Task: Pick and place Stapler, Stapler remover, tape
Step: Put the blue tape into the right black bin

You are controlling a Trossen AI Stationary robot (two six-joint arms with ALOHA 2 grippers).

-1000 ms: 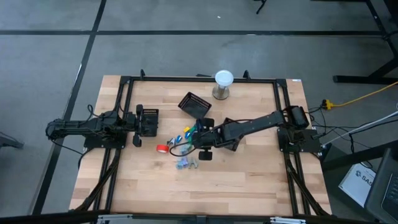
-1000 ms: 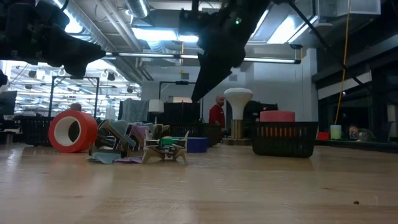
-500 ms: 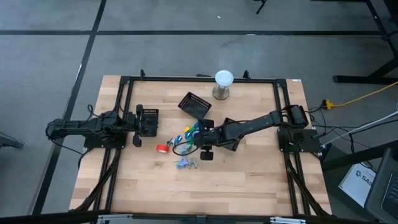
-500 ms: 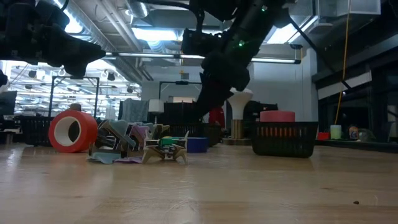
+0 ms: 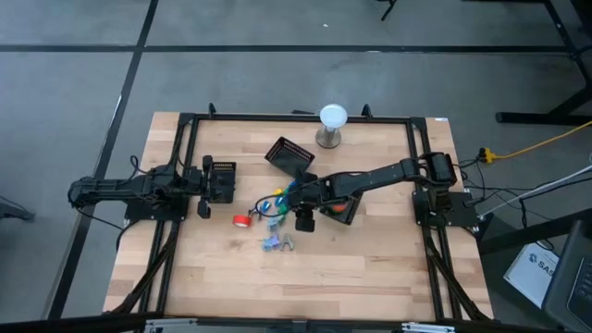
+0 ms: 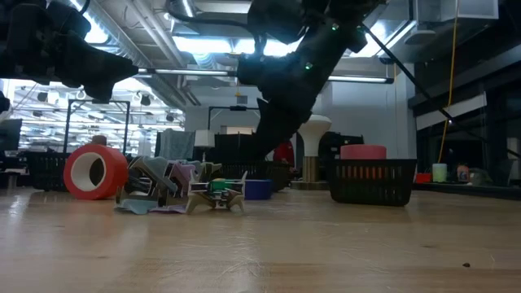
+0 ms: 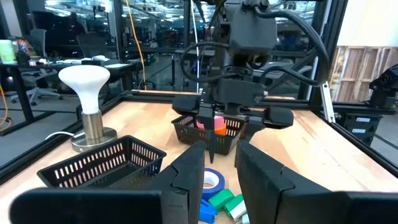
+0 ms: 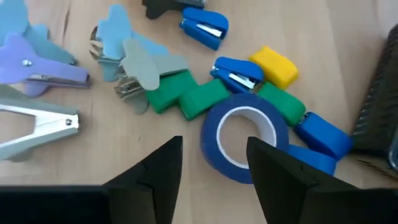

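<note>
A pile of small staplers, green (image 8: 186, 96), blue (image 8: 204, 26) and yellow (image 8: 273, 67), lies mid-table around a blue tape roll (image 8: 245, 140) lying flat. Claw-shaped stapler removers (image 8: 134, 62) lie beside them. A red tape roll (image 5: 240, 220) stands on edge at the pile's left. My right gripper (image 8: 211, 171) is open and slants down just above the blue roll's near rim; in the high view it is over the pile (image 5: 287, 199). My left gripper (image 7: 221, 180) waits at the table's left, level, open, with nothing between its fingers.
A black mesh basket (image 5: 289, 154) stands tilted beyond the pile. A second basket (image 6: 373, 181) with a pink roll in it sits under my right arm. A white lamp-shaped object (image 5: 333, 125) stands at the far edge. A black rail frame (image 5: 190, 118) borders the table.
My right gripper has come down toward the pile and shifted a little toward the table's far edge, tipping less steeply downward. The objects on the table have stayed where they were.
</note>
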